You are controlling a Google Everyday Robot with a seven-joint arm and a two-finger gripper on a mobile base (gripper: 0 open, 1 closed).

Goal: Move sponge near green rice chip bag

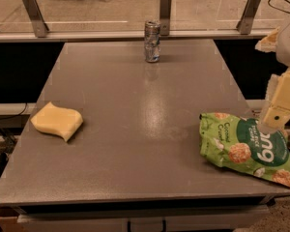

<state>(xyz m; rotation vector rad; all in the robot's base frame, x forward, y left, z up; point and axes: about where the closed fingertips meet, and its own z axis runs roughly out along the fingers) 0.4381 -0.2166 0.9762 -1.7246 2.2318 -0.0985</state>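
Note:
The pale yellow sponge with wavy edges lies flat near the left edge of the grey table. The bright green rice chip bag lies crinkled at the table's right front corner, partly over the edge. My gripper hangs at the far right of the view, just above the bag's upper right part and far from the sponge. It holds nothing that I can see.
A crushed silver can stands upright at the back middle of the table. A glass rail with metal brackets runs behind the far edge. The table drops off to dark floor on both sides.

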